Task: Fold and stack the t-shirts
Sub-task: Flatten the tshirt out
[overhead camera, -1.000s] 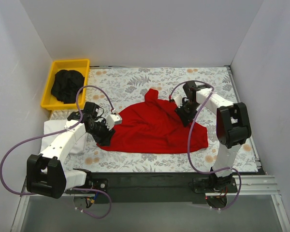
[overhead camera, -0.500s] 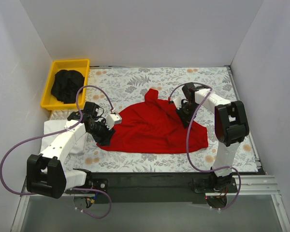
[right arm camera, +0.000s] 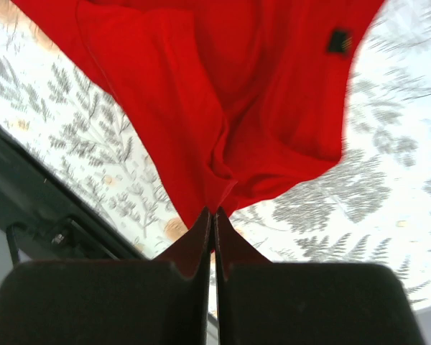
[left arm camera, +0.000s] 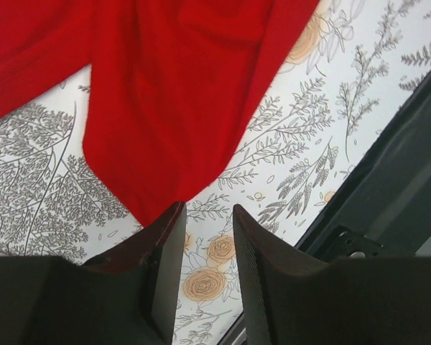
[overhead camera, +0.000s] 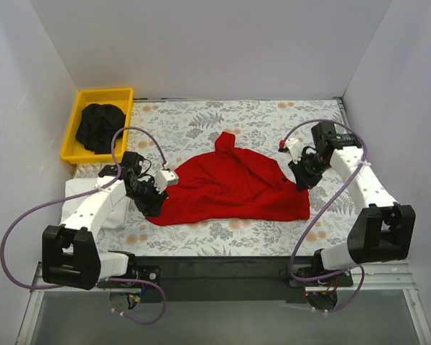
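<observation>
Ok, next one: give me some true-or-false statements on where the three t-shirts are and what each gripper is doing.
1. The right gripper is shut on the red t-shirt. True.
2. The black t-shirt lies on the table beside the red one. False: it sits in the yellow tray.
3. The left gripper is clamped on the red t-shirt. False: its jaws stand apart, with the table cover showing between them.
4. The white t-shirt lies under the left arm. True.

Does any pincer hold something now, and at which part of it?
The right pincer is shut on the red t-shirt, pinching a fold at its edge. The left pincer is open, gripping nothing.
</observation>
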You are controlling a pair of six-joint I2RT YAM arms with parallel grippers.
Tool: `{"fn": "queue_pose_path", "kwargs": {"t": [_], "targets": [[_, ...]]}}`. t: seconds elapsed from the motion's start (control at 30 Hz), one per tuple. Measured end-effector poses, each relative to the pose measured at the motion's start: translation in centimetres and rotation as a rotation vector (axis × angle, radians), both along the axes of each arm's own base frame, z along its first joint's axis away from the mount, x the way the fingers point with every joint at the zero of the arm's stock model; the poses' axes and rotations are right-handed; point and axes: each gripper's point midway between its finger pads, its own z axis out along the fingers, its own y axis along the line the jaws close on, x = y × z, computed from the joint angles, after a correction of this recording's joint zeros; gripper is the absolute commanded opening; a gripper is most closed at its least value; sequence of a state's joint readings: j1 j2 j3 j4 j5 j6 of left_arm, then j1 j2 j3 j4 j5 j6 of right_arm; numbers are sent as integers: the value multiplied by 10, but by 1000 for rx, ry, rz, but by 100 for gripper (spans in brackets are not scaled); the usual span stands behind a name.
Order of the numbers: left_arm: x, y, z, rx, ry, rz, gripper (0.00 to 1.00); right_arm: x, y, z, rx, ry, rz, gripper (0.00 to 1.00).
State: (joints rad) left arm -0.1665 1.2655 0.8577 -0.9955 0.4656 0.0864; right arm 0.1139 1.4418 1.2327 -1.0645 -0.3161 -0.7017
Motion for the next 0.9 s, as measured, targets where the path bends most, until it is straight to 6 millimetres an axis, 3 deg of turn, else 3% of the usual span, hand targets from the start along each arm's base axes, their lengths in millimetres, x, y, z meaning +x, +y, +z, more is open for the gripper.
{"fn": "queue_pose_path", "kwargs": {"t": [0.13,0.33,0.9], "targets": [[-11,1,-3,-8,-24,-120,29,-30,-6,-19,-31,95,29,1],[-31,7,-6,5,-157,-322,32,-31,-11,-19,-43,101,23,1],[-5,26,-55,139,-240,-652,36,-24,-6,-18,-17,118,18,1]]}}
